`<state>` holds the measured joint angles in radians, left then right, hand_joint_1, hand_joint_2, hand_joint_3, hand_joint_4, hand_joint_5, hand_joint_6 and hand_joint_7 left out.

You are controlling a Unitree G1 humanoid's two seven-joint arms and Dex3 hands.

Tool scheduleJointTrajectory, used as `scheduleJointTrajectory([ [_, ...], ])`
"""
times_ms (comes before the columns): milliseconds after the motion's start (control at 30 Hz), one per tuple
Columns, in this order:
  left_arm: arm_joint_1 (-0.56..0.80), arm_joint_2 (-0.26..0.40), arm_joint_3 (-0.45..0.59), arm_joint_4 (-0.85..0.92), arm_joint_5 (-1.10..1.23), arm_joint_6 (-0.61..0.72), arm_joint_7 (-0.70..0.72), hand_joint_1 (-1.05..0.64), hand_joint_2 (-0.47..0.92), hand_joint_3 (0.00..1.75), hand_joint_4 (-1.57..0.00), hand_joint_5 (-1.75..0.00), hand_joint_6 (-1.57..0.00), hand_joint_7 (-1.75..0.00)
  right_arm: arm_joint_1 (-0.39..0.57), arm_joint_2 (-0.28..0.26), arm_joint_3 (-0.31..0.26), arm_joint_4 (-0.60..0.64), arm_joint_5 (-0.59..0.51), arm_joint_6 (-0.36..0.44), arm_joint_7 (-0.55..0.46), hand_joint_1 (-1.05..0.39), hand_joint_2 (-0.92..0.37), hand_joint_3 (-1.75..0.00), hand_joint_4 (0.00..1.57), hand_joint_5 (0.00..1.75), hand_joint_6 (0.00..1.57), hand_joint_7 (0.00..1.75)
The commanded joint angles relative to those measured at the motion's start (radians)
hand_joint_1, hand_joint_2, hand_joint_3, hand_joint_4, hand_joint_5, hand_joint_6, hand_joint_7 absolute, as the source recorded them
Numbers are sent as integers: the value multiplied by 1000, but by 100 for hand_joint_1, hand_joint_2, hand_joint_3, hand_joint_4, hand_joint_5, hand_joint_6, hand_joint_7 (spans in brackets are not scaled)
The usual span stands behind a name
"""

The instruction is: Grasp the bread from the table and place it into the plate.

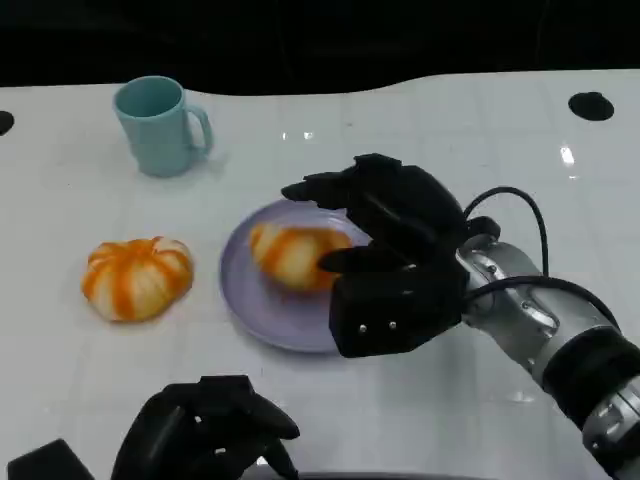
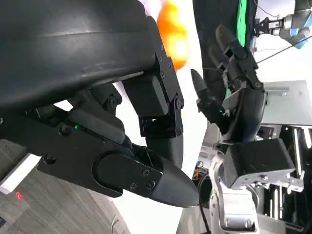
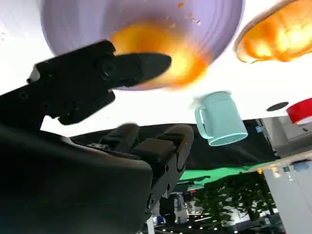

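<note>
Right hand [image 1: 385, 255] spread beside bread [image 1: 292, 255] dropping onto plate [image 1: 250, 305].

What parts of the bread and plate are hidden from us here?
- Head view: the right hand covers the right side of the bread and of the plate, so whether its fingers touch the bread is unclear.
- Right wrist view: a finger crosses the blurred bread.

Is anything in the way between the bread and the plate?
No. The bread is dropping onto the purple plate, with the right hand at it. The other bun and the mug sit off to the side.
</note>
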<state>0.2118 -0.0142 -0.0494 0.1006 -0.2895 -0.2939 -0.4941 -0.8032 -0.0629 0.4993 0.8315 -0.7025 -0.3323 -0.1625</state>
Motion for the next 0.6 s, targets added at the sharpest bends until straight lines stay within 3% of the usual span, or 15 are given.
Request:
scheduleJointTrajectory([
  [33,7,7,2,-11,-10,8,0,-90,90,0,-102,-121,-123,-56,45,-30,-1,-91,19,24,61,-61,-92,-24,0,41,34,0],
  [367,4,2,1,-8,-12,5,-3,-90,90,0,-103,-120,-126,-53,174,-91,-42,-328,83,42,183,-61,-92,-25,1,53,34,0],
  [600,1,4,0,-8,-3,0,0,-91,92,1,-103,-120,-125,-52,343,-154,-118,-499,230,-52,235,-55,-92,-20,5,64,37,2],
])
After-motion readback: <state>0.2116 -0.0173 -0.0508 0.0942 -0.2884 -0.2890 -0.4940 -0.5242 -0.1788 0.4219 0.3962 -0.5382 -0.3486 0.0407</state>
